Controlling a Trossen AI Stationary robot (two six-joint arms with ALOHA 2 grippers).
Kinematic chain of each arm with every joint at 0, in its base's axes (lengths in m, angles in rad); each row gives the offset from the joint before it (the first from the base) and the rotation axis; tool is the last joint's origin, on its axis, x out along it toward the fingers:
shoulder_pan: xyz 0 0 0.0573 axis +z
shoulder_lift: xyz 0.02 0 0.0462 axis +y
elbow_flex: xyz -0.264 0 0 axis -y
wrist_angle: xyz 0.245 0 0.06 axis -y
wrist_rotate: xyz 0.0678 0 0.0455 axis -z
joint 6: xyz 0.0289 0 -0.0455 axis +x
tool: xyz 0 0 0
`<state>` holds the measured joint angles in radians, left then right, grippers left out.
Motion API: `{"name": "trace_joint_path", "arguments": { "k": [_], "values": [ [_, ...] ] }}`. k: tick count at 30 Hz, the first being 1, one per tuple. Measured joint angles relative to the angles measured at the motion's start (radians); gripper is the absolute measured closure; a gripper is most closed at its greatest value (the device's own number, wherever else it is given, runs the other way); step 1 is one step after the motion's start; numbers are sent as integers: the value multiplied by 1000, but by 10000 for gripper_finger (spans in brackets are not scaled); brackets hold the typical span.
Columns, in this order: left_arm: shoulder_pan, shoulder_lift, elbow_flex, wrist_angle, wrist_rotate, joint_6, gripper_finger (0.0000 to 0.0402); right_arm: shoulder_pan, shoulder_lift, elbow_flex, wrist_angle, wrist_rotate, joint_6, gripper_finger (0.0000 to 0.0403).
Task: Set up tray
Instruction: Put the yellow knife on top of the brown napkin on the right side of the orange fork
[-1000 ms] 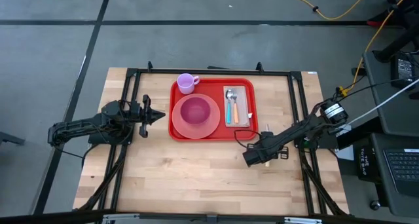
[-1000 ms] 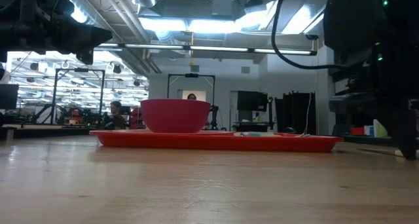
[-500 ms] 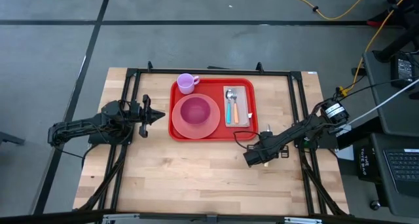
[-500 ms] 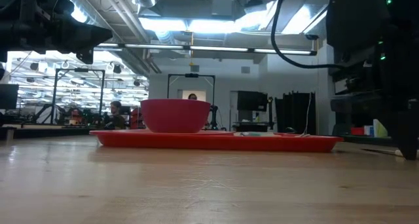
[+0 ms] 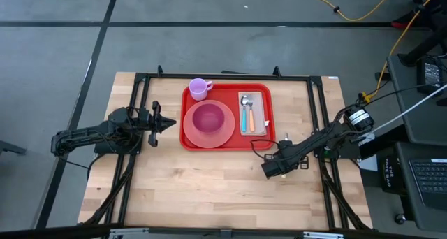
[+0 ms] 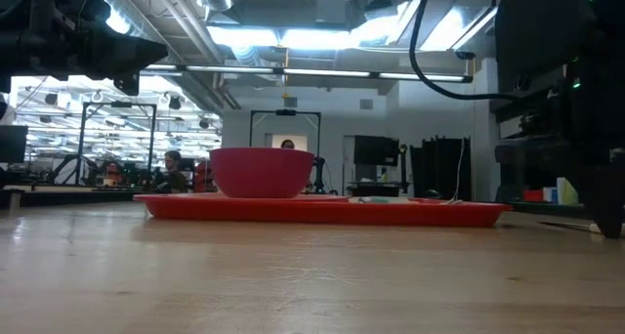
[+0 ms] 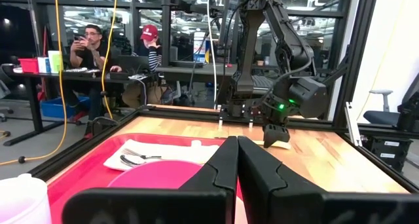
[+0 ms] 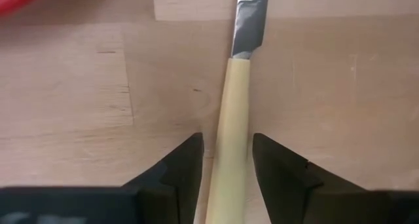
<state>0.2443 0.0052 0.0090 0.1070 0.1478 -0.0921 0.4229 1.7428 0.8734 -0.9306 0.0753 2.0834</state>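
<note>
The red tray (image 5: 227,91) lies at the table's far middle. It carries a pink bowl on a pink plate (image 5: 208,119), a purple cup (image 5: 200,89) and a beige napkin (image 5: 254,112) with a spoon and a fork. A knife with a cream handle (image 8: 230,106) lies near the tray's near right corner, and my right gripper (image 5: 274,168) stands over it, pointing steeply down and part open around it. My left gripper (image 5: 170,124) waits shut and level, just left of the tray, pointing at it. My right gripper has the knife's cream handle (image 8: 229,152) between its two fingers (image 8: 190,152). The fingers come from above and point steeply down. The blade (image 8: 249,21) sticks out ahead over the wood. The knife still lies on the table.
Black frame rails (image 5: 140,99) run along the table's left, right and far sides. Bare wood (image 5: 209,190) spreads between the tray and the near edge. People sit at desks (image 7: 91,47) in the room beyond the table.
</note>
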Motion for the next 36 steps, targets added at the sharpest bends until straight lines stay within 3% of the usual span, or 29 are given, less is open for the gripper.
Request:
{"name": "trace_joint_path", "arguments": {
  "k": [9,17,36],
  "values": [
    [0,0,0,0,0,0,398,0,0,0,8,6,-37,266],
    [0,0,0,0,0,0,398,-1,0,1,21,13,-47,342],
    [0,0,0,2,0,0,398,-2,15,73,-97,-3,-12,341]
  ]
}}
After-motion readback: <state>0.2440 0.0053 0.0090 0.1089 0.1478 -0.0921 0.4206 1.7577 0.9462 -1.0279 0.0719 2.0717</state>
